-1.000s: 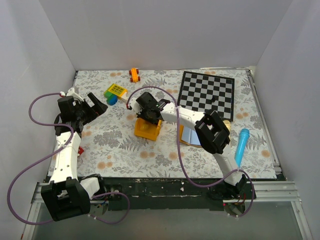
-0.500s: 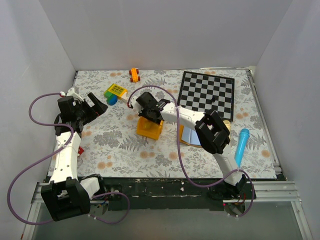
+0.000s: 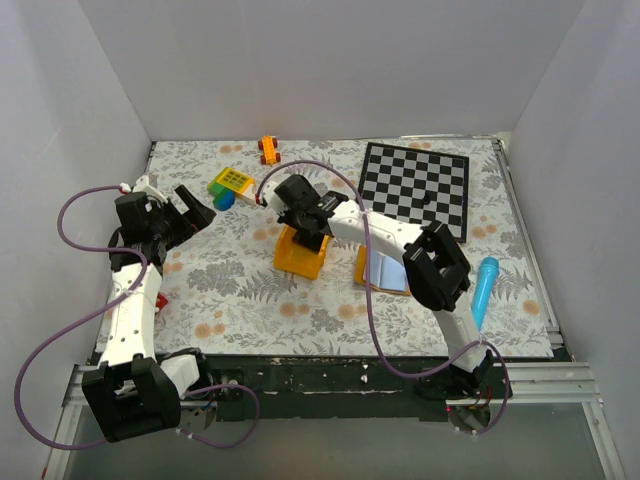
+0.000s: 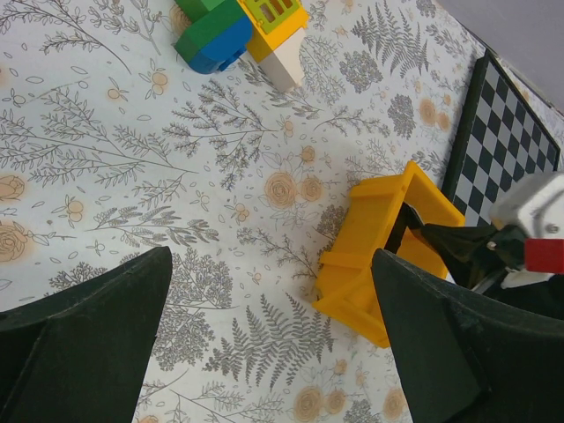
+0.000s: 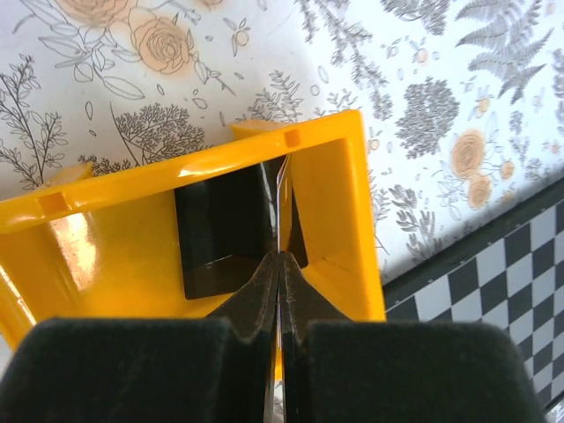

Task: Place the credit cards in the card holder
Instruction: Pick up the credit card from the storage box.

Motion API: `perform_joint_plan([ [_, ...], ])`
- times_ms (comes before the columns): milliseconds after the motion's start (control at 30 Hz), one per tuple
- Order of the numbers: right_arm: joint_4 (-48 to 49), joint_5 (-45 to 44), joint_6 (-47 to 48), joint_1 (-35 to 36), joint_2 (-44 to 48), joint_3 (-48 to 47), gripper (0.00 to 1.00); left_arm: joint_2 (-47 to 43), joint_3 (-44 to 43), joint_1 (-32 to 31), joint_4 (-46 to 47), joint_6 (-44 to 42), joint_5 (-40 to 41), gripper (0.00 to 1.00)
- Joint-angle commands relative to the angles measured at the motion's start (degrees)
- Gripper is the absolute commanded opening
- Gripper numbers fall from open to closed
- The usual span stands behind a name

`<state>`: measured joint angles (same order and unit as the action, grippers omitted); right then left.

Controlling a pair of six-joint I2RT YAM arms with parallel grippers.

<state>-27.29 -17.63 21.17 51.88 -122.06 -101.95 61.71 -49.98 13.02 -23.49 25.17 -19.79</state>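
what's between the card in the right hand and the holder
The bin wall: the right hand grips the card down inside the bin, and the open holder lies outside it. Nothing else visible does.

Counted by kind.
Two arms (image 3: 130, 290); two black cards (image 5: 220, 233) inside one yellow bin (image 3: 300, 262); one wallet (image 3: 385, 272), one chequered board (image 3: 415, 187) upper right, one toy car (image 3: 268, 149), one block toy (image 3: 230, 185), one blue pen (image 3: 483, 290).
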Motion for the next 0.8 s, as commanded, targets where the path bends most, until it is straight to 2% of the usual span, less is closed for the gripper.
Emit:
perform_joint_plan([
  [0,-1.2,0.4,-0.2,-0.1,4.5,-3.4,0.01,-1.4,0.4,0.5,0.8,-0.1,-0.7,0.98],
  [300,-3.2,4.2,-3.3,-1.2,8.8,-3.3,0.01,-1.7,0.3,0.5,0.8,-0.3,-1.2,0.98],
  [400,-3.2,8.4,-6.1,-2.8,12.3,-1.5,0.01,-2.0,0.4,0.5,1.4,-0.6,-2.0,0.98],
  [600,-0.6,19.5,-13.6,-8.2,18.3,3.6,0.01,-3.6,1.0,0.3,6.1,-0.2,-9.5,0.98],
  [700,2.1,25.4,-17.9,-11.1,20.6,6.7,0.01,-3.4,0.0,-1.9,7.6,1.5,-11.8,0.98],
  [767,3.6,29.1,-20.5,-12.9,21.4,8.2,0.01,-3.6,-0.6,-5.1,8.9,2.6,-10.3,0.98],
])
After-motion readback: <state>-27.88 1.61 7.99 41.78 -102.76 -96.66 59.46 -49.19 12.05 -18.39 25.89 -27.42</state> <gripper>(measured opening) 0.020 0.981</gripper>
